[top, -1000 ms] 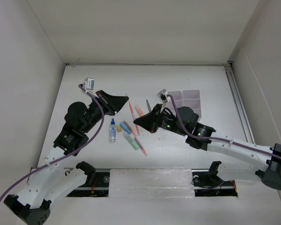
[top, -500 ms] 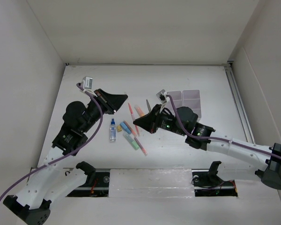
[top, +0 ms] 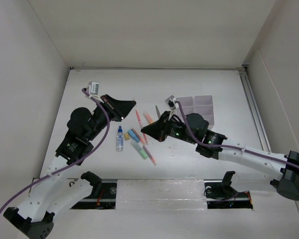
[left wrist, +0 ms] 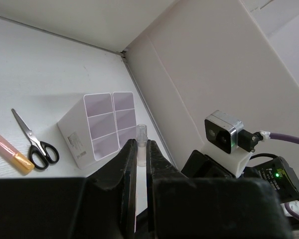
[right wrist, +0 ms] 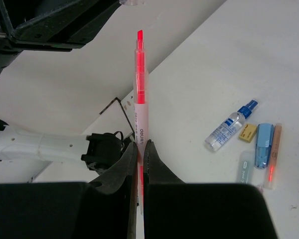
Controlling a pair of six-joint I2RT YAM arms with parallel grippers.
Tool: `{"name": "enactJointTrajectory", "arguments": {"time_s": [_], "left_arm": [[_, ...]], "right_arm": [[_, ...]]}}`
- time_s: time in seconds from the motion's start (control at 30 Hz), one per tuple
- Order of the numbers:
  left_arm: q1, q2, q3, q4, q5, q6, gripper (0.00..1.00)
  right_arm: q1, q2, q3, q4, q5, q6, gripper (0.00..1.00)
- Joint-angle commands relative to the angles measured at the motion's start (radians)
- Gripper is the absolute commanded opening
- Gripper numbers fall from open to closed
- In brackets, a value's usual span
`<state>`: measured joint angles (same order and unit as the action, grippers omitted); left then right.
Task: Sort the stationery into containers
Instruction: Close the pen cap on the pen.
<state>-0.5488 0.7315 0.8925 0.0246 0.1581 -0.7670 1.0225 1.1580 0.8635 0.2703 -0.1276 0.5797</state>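
Above middle of worktop (top: 89, 84): right gripper (right wrist: 139, 145) pinches thin pink pen (right wrist: 140, 94), tip up; left gripper (left wrist: 141, 145) pinches small clear cap (left wrist: 141, 133). Next, likely: cap pen, carry to white plastic boxes (top: 202, 104) toward right edge.

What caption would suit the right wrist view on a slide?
Right gripper clamps a pink pen; blue-capped bottle and blue marker lie on the white table beyond.
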Motion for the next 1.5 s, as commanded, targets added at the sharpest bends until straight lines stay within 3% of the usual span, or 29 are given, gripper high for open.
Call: {"name": "enactJointTrajectory", "arguments": {"time_s": [0.0, 1.47], "left_arm": [[0.0, 0.002, 0.003, 0.046, 0.02, 0.015, 0.0], [0.0, -0.017, 0.006, 0.046, -0.011, 0.006, 0.0]], "right_arm": [[0.008, -0.003, 0.048, 0.067, -0.003, -0.012, 0.0], [0.008, -0.032, 0.048, 0.043, 0.014, -0.032, 0.0]]}}
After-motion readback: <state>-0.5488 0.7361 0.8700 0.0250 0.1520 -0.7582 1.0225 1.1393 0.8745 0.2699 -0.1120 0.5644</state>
